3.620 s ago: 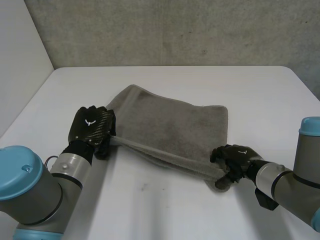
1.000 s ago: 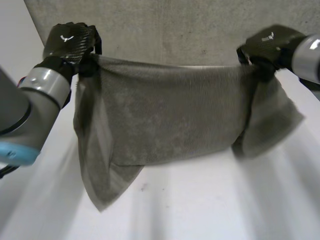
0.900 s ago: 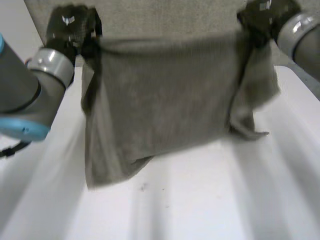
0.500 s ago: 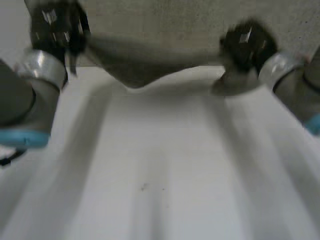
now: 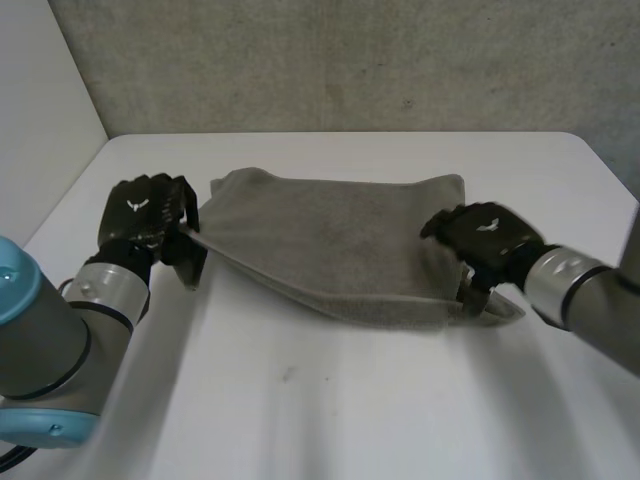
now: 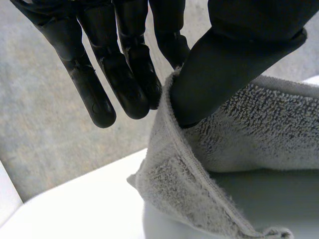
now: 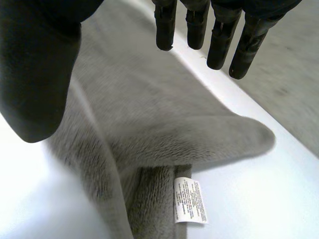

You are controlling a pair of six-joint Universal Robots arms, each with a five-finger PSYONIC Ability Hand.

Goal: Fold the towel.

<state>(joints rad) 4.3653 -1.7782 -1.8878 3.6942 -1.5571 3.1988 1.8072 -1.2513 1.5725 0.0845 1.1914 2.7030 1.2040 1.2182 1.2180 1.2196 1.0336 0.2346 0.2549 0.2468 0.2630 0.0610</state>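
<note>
- Left hand (image 5: 148, 222), near the table (image 5: 330, 400)'s left edge, pinches the towel (image 5: 340, 245)'s left corner between thumb and straight fingers (image 6: 124, 74);
- Towel lies folded across the table's middle, nearer the far edge;
- Right hand (image 5: 485, 240) is at the towel's right near corner, fingers straight, spread wide of the thumb, holding nothing; a white label (image 7: 189, 199) shows under its palm.

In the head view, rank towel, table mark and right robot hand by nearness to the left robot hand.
1. towel, corner pinched by the left robot hand.
2. dark mark, on the table in front.
3. right robot hand, at the towel's other end.
</note>
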